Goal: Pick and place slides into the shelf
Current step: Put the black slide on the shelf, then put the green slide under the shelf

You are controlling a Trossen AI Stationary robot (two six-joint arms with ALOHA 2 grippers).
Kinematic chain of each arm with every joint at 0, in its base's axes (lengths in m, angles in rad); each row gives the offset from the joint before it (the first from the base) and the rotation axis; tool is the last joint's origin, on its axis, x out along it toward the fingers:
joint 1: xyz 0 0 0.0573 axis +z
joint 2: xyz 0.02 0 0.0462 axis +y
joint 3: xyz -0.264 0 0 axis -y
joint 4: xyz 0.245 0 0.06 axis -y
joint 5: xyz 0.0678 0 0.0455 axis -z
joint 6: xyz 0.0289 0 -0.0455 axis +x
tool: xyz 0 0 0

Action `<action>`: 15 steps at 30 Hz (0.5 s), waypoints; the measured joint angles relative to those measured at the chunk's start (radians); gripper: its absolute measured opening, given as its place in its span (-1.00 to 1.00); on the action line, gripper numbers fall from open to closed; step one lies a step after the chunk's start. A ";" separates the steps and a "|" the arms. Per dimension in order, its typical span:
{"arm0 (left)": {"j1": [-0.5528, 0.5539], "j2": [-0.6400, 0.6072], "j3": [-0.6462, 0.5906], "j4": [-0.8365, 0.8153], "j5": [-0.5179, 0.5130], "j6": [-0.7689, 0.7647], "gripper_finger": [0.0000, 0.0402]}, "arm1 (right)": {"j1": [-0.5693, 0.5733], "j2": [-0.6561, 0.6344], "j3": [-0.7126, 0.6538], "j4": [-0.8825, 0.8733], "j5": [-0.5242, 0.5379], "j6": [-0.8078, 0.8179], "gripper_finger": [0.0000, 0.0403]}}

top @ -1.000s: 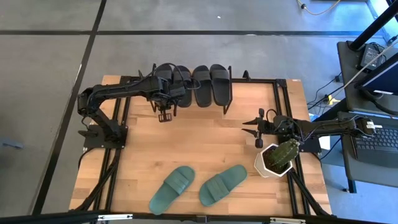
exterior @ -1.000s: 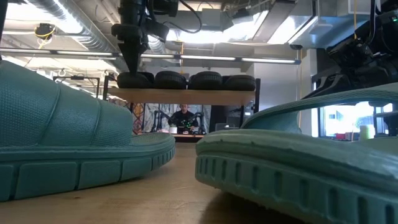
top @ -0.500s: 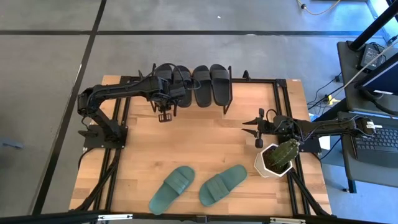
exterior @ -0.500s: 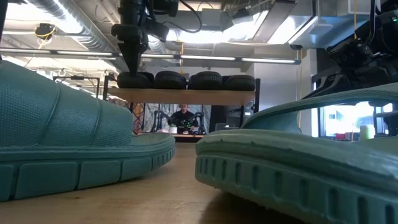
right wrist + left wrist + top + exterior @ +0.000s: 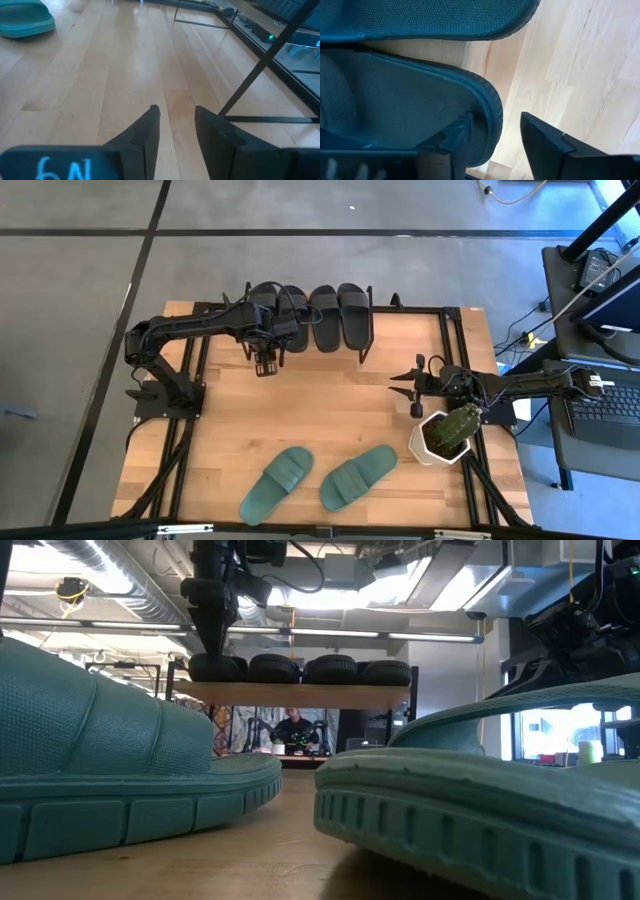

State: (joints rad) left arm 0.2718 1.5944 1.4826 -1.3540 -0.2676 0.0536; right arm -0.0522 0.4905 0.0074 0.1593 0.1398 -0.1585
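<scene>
Left gripper (image 5: 265,364): seen at the shelf's near edge, over the heel of the leftmost black slide (image 5: 268,310); its fingers have started opening within the last second, little else changed.
Left gripper state: fingers apart, the slide's heel rim lying between them in the wrist view, not clamped.
Meaning: a release or a last nudge is judged to be in hand; that slide counts as placed.
Shelf (image 5: 290,693): four black slides are carried in a row, side by side, at the desk's far edge.
Teal slides: both are left on the desk (image 5: 230,420) near its front edge, one (image 5: 277,482) beside the other (image 5: 358,476), not yet shelved.
Open room: bare wood is offered between shelf and teal pair; a clear path is judged available.
Cactus pot (image 5: 440,436): parked just right of the teal pair, a thing to be skirted.
Right gripper (image 5: 404,385): held idle near the right edge, fingers apart, empty.
</scene>
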 joint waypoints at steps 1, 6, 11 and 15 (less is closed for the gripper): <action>0.000 0.000 0.000 0.000 0.000 0.000 -0.18 | 0.000 0.000 0.000 0.000 0.000 0.000 -0.38; 0.000 0.000 0.003 -0.009 0.022 0.001 -0.05 | 0.000 0.000 0.000 0.000 0.000 0.000 -0.38; 0.000 0.000 0.071 -0.077 -0.003 0.000 -0.04 | 0.000 0.000 0.000 0.000 0.000 0.000 -0.38; 0.000 -0.007 0.188 -0.107 -0.003 0.005 -0.04 | 0.000 0.000 0.000 0.000 0.000 0.000 -0.38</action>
State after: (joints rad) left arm 0.2718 1.5875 1.6710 -1.4609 -0.2704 0.0582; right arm -0.0523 0.4904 0.0074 0.1590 0.1398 -0.1585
